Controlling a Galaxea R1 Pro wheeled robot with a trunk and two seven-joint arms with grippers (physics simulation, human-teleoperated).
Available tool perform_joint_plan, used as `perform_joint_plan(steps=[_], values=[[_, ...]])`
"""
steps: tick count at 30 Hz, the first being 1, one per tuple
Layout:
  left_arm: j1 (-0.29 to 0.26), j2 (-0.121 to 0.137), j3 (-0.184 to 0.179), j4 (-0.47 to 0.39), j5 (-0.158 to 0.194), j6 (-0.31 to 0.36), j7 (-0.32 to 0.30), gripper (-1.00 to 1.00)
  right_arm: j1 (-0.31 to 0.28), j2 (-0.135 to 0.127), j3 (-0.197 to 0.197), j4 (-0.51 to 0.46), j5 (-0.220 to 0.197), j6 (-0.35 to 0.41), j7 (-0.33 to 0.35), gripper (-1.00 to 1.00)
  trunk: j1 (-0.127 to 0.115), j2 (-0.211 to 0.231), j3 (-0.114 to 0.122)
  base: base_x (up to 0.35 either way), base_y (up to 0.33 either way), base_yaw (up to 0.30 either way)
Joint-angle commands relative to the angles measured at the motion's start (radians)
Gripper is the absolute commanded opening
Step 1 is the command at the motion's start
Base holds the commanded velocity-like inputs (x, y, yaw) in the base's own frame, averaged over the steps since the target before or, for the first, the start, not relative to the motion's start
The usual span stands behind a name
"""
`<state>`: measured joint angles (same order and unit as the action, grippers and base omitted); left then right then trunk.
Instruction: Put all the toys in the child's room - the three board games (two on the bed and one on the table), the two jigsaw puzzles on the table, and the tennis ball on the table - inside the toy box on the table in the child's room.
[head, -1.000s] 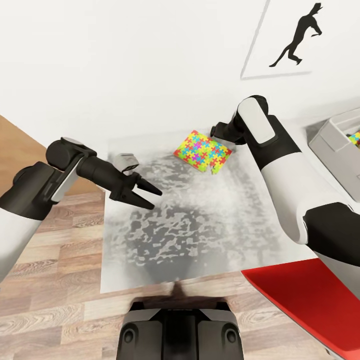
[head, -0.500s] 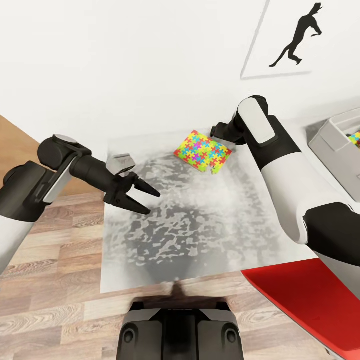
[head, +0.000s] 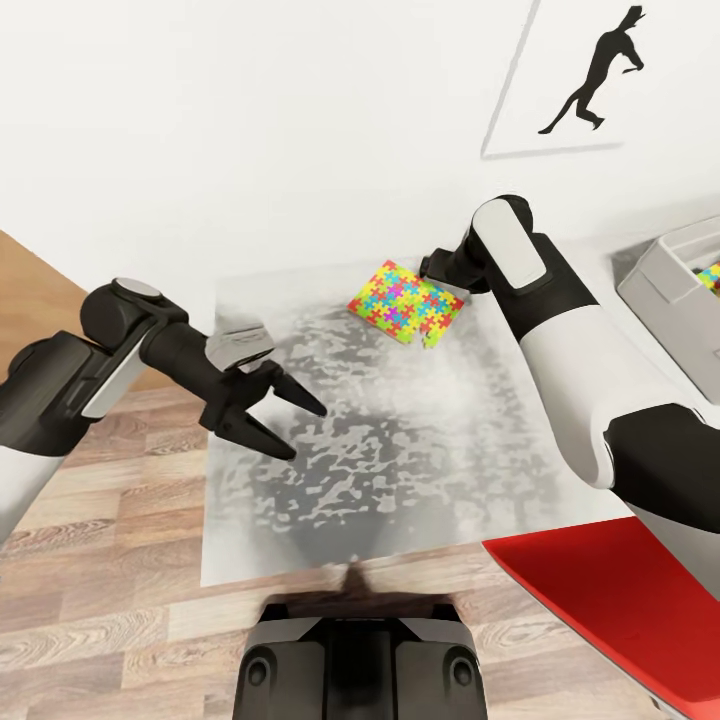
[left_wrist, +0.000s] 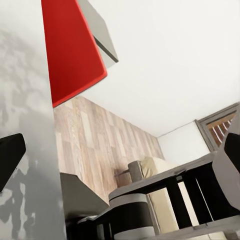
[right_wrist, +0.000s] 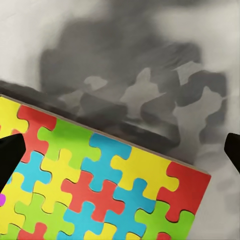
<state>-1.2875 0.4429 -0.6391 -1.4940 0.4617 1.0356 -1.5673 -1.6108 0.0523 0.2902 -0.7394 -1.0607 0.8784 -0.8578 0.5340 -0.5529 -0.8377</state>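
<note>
Grey mottled table, white wall beyond; puzzle lies flat, corner-on. Left gripper spread; right gripper spread, empty.

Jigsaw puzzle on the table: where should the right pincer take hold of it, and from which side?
Grip the jigsaw puzzle by a thin edge, probably the one nearest the right pincer, whose open fingertips already straddle it in the wrist view. It is a thin flat square lying on the table, so a grasp onto its face offers no hold; come in low, one finger over and one under.
</note>
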Motion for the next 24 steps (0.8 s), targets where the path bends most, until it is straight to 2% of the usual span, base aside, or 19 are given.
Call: perform_joint_plan(steps=[1, 13, 24], values=[[-0.001, 0.001, -0.007, -0.001, 0.002, 0.011, -0.004, 1.0, -0.001, 0.0, 0.003, 0.0, -0.01, 0.001, -0.01, 1.0, 0.0, -0.001, -0.001, 0.0, 0.0, 0.0], [-0.001, 0.002, -0.017, -0.003, 0.005, 0.01, -0.004, 1.0, -0.002, 0.001, 0.006, 0.0, -0.01, 0.002, -0.008, 1.0, 0.0, -0.001, -0.001, 0.0, 0.0, 0.0], [-0.001, 0.006, -0.02, -0.002, 0.004, 0.009, -0.004, 1.0, 0.0, 0.003, 0.009, 0.001, -0.008, 0.001, 0.033, 1.0, 0.0, -0.001, -0.001, -0.02, 0.004, 0.0]])
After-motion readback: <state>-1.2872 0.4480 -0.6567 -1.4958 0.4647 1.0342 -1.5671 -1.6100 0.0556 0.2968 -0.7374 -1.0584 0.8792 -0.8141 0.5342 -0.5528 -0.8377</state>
